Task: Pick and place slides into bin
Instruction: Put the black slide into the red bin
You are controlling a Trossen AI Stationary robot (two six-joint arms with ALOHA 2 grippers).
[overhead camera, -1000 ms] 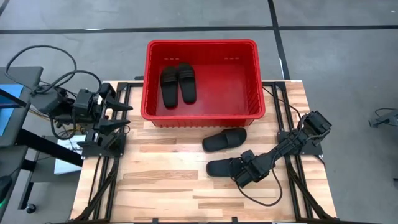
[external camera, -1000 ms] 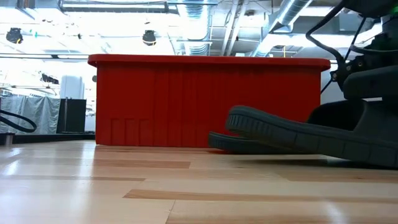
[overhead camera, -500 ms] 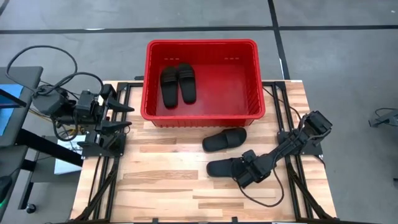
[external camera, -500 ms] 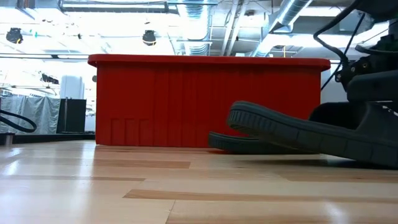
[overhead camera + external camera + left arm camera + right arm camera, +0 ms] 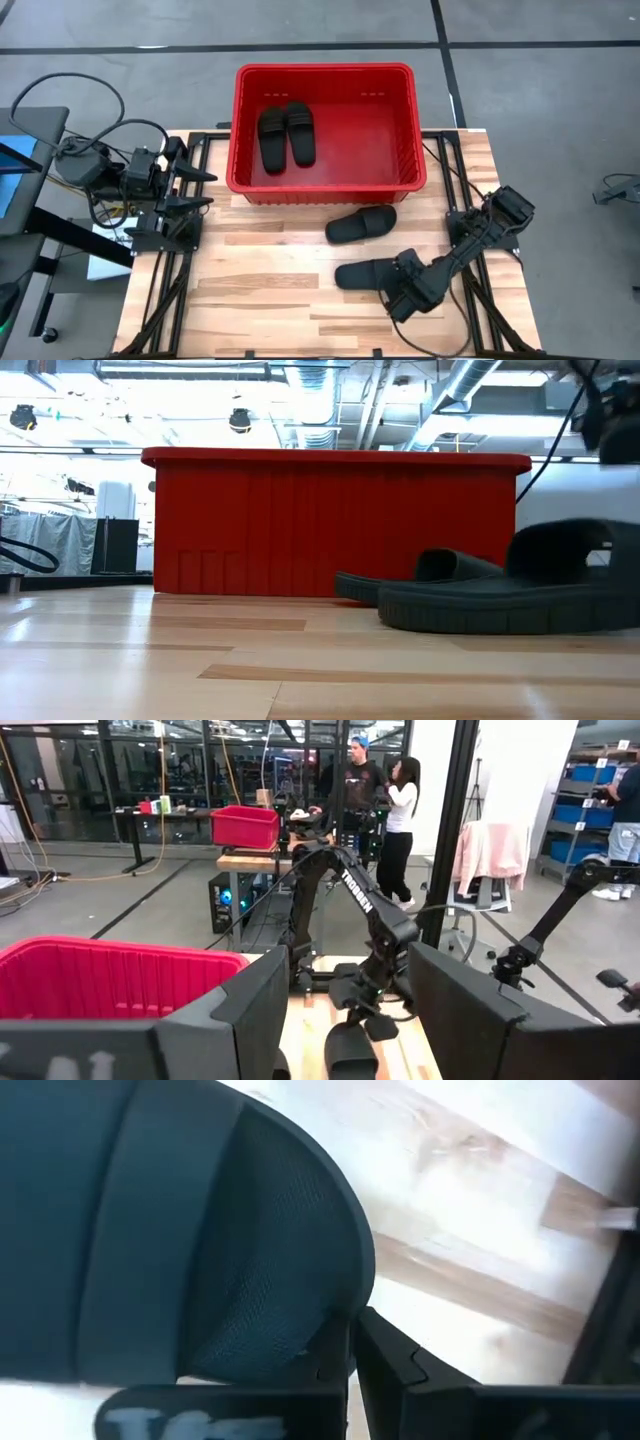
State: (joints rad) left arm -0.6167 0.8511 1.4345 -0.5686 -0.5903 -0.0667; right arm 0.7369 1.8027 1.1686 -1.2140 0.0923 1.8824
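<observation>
Halfway by count: two matte black slide sandals (image 5: 285,134) lie side by side in the big bright red plastic bin (image 5: 324,190). Two remain on the pale wooden table (image 5: 260,290): one (image 5: 361,224) just before the bin, the nearer slide (image 5: 366,273) at the right pincer (image 5: 403,288).

Right pincer: fingers pressed together; right wrist view suggests they hold nothing, above the slide's open end. Low view shows that sole flat on the table, unlifted.

Left pincer (image 5: 190,187): spread, parked at the table's left edge.
</observation>
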